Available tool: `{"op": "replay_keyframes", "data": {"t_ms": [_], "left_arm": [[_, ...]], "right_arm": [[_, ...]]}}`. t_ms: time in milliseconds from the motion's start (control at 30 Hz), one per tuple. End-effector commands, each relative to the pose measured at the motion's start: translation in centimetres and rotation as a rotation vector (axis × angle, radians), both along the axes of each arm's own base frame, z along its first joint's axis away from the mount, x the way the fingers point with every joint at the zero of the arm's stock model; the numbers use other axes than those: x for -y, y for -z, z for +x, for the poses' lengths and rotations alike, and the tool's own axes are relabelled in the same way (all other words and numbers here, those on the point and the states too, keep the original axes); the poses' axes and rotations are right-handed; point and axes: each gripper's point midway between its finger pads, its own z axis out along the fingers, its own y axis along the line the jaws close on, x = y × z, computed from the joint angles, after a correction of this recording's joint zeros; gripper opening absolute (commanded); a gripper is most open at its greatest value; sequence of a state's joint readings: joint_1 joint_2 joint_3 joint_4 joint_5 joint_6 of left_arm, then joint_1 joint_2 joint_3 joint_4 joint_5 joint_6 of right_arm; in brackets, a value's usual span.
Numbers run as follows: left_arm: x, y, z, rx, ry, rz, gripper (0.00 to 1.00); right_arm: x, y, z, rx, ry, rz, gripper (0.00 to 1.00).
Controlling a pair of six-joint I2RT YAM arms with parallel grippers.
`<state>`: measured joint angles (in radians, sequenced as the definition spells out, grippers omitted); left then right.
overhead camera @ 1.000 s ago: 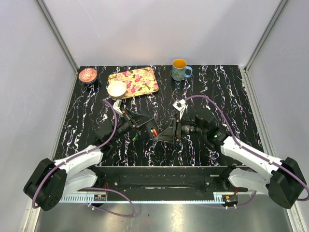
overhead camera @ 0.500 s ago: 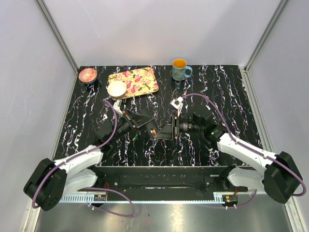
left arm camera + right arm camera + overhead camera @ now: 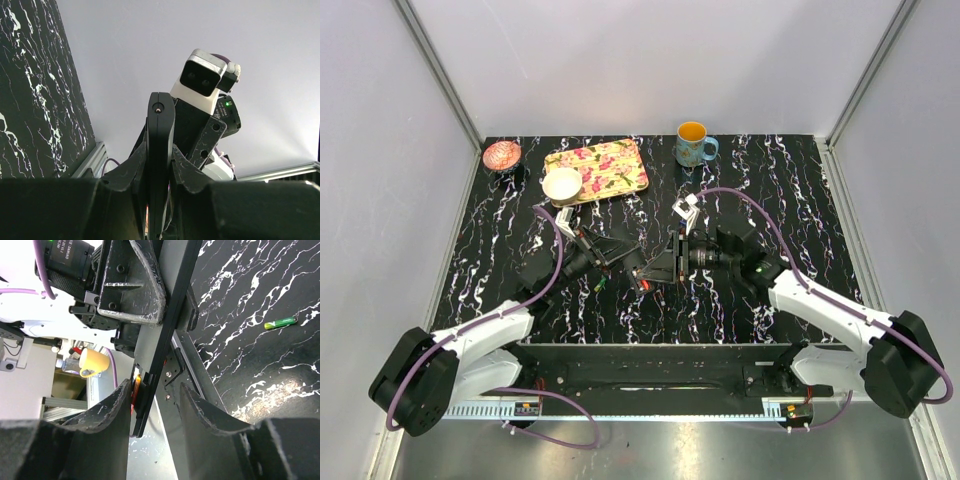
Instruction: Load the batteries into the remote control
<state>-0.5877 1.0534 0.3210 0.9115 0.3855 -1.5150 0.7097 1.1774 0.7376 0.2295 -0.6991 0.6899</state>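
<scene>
My left gripper is shut on the remote control, a slim black bar held above the table near its middle. In the left wrist view the remote stands edge-on between the fingers. My right gripper is open, and the remote's lower end sits between its jaws, close to the left finger. An orange-red battery shows in the remote's compartment. A green battery lies on the table under the left gripper; it also shows in the right wrist view. The purple-blue battery is out of view.
A floral tray lies at the back left with a white bowl on its corner. A reddish bowl sits at the far left. A blue mug stands at the back centre. The enclosure walls bound the table.
My right gripper has moved left, closing in on the remote so its jaws now straddle the remote's end. The left gripper and the remote have stayed in place.
</scene>
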Motion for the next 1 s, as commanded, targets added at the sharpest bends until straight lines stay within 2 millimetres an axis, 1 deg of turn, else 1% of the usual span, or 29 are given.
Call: {"op": "replay_keyframes", "data": {"t_ms": [0, 67, 100, 167, 200, 233, 300, 333, 367, 400, 467, 500, 533, 567, 600, 633, 667, 700, 767, 800, 833, 867, 900, 933, 967], "left_arm": [[0.0, -5.2, -2.8, 0.114, 0.101, -0.123, 0.0], [0.0, -5.2, -2.8, 0.115, 0.1, -0.122, 0.0], [0.0, -5.1, -2.8, 0.115, 0.099, -0.121, 0.0], [0.1, -4.8, -2.7, 0.116, 0.096, -0.109, 0.0], [0.1, -4.5, -2.6, 0.107, 0.092, -0.101, 0.0], [0.2, -4.3, -2.5, 0.111, 0.089, -0.091, 0.0], [0.3, -3.4, -2.3, 0.102, 0.081, -0.06, 0.0], [0.3, -3.1, -2.1, 0.096, 0.074, -0.052, 0.0], [0.2, -2.8, -1.9, 0.094, 0.061, -0.044, 0.0], [0.3, -2.0, -1.7, 0.082, 0.053, -0.017, 0.0], [0.2, -1.5, -1.4, 0.075, 0.036, 0.001, 0.0], [0.3, -1.2, -1.2, 0.075, 0.031, 0.014, 0.0], [0.3, -1.0, -1.1, 0.071, 0.029, 0.02, 0.0], [0.3, -1.1, -1.0, 0.074, 0.026, 0.022, 0.0], [0.4, -0.9, -1.0, 0.074, 0.025, 0.032, 0.0], [0.3, -0.9, -0.8, 0.075, 0.018, 0.036, 0.0], [0.3, -0.8, -0.7, 0.075, 0.015, 0.041, 0.0], [0.3, -0.5, -0.6, 0.077, 0.01, 0.053, 0.0], [0.0, -0.4, -0.6, 0.079, -0.007, 0.061, 0.0], [-0.1, -0.1, -0.5, 0.081, -0.013, 0.077, 0.0], [-0.2, 0.2, -0.5, 0.082, -0.024, 0.088, 0.0], [-0.5, -0.1, -0.7, 0.099, -0.031, 0.093, 0.0], [-0.6, 0.8, -0.7, 0.093, -0.037, 0.134, 0.0], [-0.8, 1.1, -0.5, 0.091, -0.054, 0.147, 0.0], [-1.1, 1.5, -0.7, 0.089, -0.064, 0.159, 0.0]], "right_arm": [[1.4, 2.5, 3.0, 0.019, 0.147, -0.135, 0.16], [1.4, 2.9, 2.8, 0.015, 0.14, -0.141, 0.16], [1.4, 2.7, 2.7, 0.012, 0.137, -0.128, 0.17], [1.3, 2.4, 2.6, 0.007, 0.134, -0.113, 0.3], [1.2, 1.7, 2.6, 0.01, 0.136, -0.089, 0.37], [1.1, 1.2, 2.6, 0.012, 0.136, -0.078, 0.51], [1.0, 0.0, 2.8, 0.014, 0.148, -0.05, 0.62], [0.9, -0.5, 2.9, 0.016, 0.152, -0.042, 0.66], [0.9, -1.5, 3.0, 0.029, 0.155, -0.027, 0.72], [1.0, -2.1, 2.9, 0.032, 0.158, -0.017, 0.79], [1.0, -3.6, 3.1, 0.052, 0.169, -0.001, 0.85], [1.4, -4.0, 2.8, 0.063, 0.171, -0.004, 0.87], [1.6, -5.0, 3.0, 0.084, 0.189, 0.003, 0.88], [1.9, -5.5, 3.1, 0.101, 0.203, -0.001, 0.89], [2.8, -5.5, 3.1, 0.119, 0.236, -0.035, 0.9], [3.4, -6.2, 3.3, 0.143, 0.261, -0.041, 0.9], [4.1, -6.2, 3.6, 0.161, 0.302, -0.062, 0.91], [5.8, -5.5, 4.7, 0.179, 0.407, -0.13, 0.93], [7.8, -4.1, 6.1, 0.177, 0.536, -0.208, 0.93], [10.0, -2.1, 7.5, 0.15, 0.67, -0.311, 0.92], [11.3, -1.2, 8.4, 0.139, 0.743, -0.373, 0.9], [12.2, -0.2, 9.0, 0.124, 0.789, -0.439, 0.9], [14.0, 3.1, 9.9, 0.085, 0.846, -0.609, 0.89], [14.6, 3.4, 10.6, 0.079, 0.876, -0.665, 0.86], [15.0, 4.4, 11.0, 0.068, 0.89, -0.728, 0.83]]}}
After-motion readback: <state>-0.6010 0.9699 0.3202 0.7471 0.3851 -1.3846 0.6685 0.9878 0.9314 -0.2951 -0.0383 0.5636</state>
